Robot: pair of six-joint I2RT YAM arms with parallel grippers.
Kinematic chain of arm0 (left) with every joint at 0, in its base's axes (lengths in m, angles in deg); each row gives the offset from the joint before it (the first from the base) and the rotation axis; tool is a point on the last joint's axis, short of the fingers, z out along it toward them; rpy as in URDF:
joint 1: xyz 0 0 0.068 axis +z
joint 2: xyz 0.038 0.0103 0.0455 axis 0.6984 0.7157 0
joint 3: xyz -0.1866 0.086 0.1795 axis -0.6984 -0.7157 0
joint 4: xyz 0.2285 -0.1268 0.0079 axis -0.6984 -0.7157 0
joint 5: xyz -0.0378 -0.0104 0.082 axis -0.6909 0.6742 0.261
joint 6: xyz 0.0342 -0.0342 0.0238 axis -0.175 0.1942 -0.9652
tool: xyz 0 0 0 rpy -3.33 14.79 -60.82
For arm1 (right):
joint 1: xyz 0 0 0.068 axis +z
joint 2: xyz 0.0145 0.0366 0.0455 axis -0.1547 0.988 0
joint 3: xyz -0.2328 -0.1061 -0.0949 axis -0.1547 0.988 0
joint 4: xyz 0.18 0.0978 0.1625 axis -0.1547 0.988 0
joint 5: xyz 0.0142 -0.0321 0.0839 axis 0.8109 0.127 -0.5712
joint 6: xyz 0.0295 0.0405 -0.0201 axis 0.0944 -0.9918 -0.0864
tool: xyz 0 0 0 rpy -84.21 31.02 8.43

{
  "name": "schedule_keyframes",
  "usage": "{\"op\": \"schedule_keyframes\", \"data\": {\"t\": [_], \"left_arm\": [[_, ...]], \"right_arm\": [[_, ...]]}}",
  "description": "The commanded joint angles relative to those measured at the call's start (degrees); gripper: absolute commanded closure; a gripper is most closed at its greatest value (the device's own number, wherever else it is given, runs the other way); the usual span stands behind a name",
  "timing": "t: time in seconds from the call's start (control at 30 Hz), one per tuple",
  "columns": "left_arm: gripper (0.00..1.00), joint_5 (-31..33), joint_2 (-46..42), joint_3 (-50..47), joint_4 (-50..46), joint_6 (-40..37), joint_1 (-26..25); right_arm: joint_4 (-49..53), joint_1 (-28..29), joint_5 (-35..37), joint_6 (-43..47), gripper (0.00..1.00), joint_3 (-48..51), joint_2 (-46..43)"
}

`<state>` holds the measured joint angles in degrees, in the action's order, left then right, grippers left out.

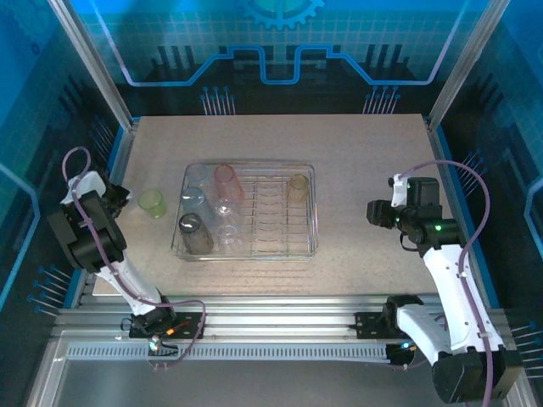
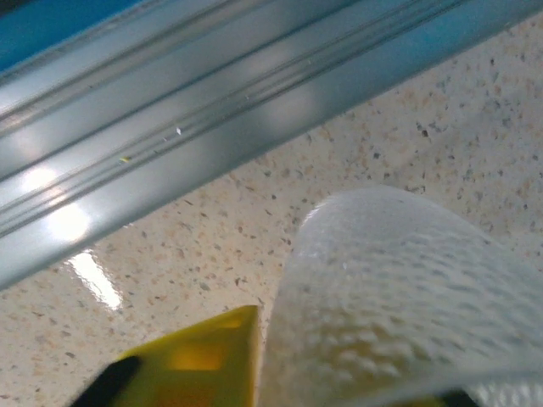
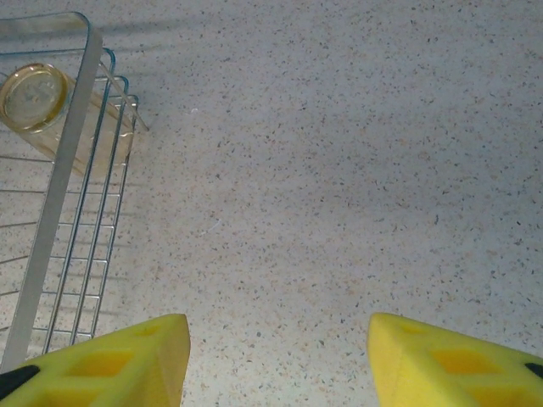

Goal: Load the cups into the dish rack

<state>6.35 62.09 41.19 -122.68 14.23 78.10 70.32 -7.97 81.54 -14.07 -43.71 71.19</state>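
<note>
Speckled beige table point(image 1: 365, 153), metal frame rail along its left edge.

Rectangular silver wire dish rack point(image 1: 293, 252) sits mid-table, between the two arms.

Right gripper point(image 3: 278, 343): yellow fingers point(image 3: 127, 360) spread wide, nothing between them. It hangs over bare tabletop right of the rack and touches nothing. The rack's corner lies at the left of the right wrist view.

Left gripper point(image 1: 119, 197): at the table's left edge, pointing toward the rack. The left wrist view shows one yellow finger point(image 2: 199, 360) just beside the textured wall of a colourless translucent plastic tumbler point(image 1: 153, 203). The other finger is hidden behind that cup. I cannot tell whether the jaws are pinching it or only flanking it. A yellow-green tumbler stands on the table left of the rack, outside it.

Cups in the rack:
- pink-red tumbler point(image 1: 226, 181), far left part
- pale blue tumbler point(image 1: 193, 202), left side
- smoky grey tumbler point(image 1: 194, 234), near left corner
- clear tumbler point(image 1: 228, 235), just right of the grey
- amber tumbler point(image 1: 297, 186), far right corner, well apart from the others
</note>
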Motion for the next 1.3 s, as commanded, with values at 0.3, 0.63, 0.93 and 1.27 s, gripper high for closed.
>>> {"op": "schedule_keyframes", "data": {"t": [0.3, 0.63, 0.93, 1.27], "left_arm": [[1.00, -28.2, -13.4, -3.7, 10.3, 0.2, 0.6], [1.00, -47.1, -28.9, -4.4, 14.6, 4.9, -5.4], [1.00, -49.2, -36.0, -5.3, 21.5, 14.4, -27.4], [1.00, -52.0, -31.0, -2.3, 31.1, 24.9, -45.2]], "right_arm": [[-8.9, -1.4, 11.5, -2.5, 0.45, 9.2, -17.8], [-9.4, -2.3, 2.1, -9.5, 0.04, 6.6, -18.1], [-18.8, -4.9, -11.8, -19.0, 0.00, 4.7, -12.9], [-33.3, -4.5, -29.0, -32.6, 0.06, 0.1, -8.1]]}}
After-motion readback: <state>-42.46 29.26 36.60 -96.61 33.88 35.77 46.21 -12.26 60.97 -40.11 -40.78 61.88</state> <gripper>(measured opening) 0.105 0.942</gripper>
